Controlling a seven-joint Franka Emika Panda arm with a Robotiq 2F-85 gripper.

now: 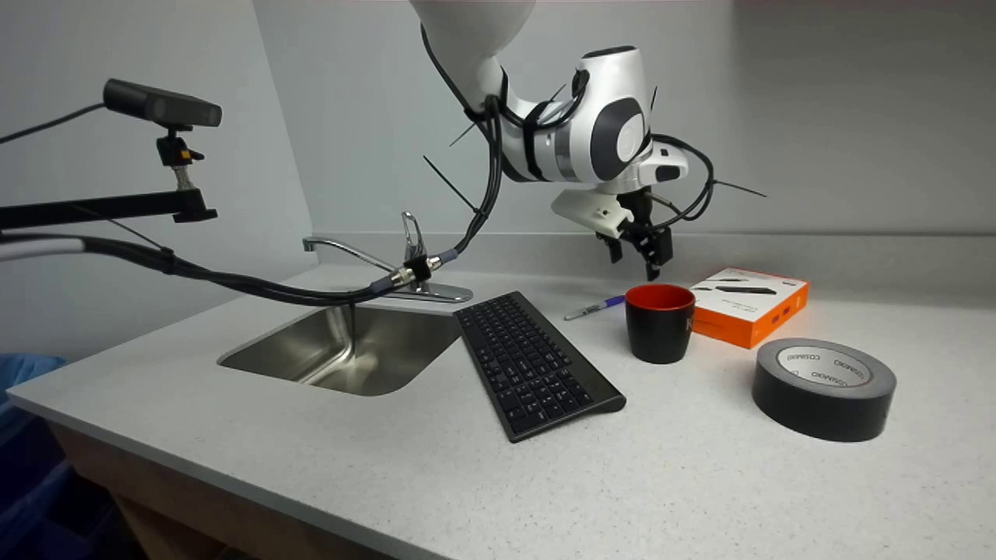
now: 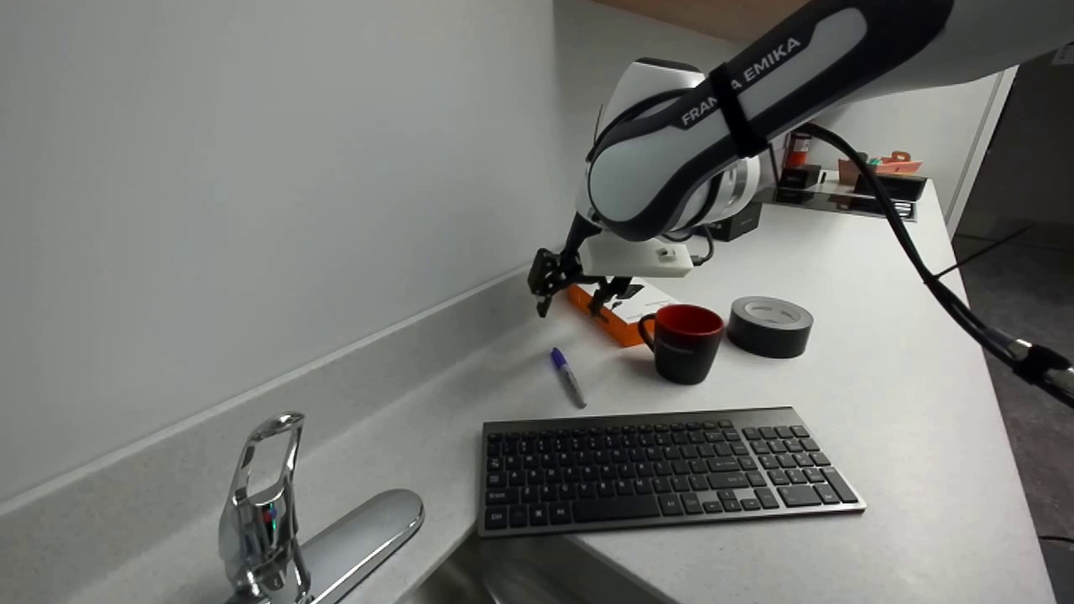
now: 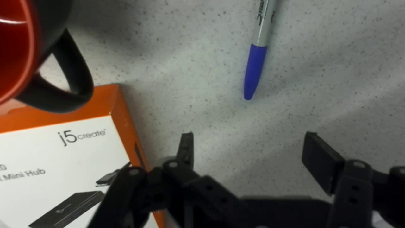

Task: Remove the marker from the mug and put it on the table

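Observation:
The marker [image 1: 594, 308] lies flat on the table [image 1: 700, 482], outside the mug. Its blue-purple cap and grey barrel show in the wrist view [image 3: 255, 68] and in an exterior view [image 2: 568, 377]. The mug [image 1: 660, 334] stands upright beside it, black outside and red inside; it shows in an exterior view [image 2: 686, 356] and at the upper left of the wrist view [image 3: 53, 25]. My gripper [image 3: 249, 133] is open with nothing between its fingers. It hangs above the table near the back wall, also in both exterior views [image 1: 633, 266] [image 2: 570, 311], with the marker's cap ahead of its fingertips.
An orange-and-white box [image 1: 747, 299] lies beside the mug, below and left of my gripper in the wrist view [image 3: 63, 152]. A black tape roll [image 1: 825, 397], a keyboard [image 1: 533, 362], a steel sink [image 1: 366, 365] and a faucet [image 2: 264, 520] are around. The wall stands close behind.

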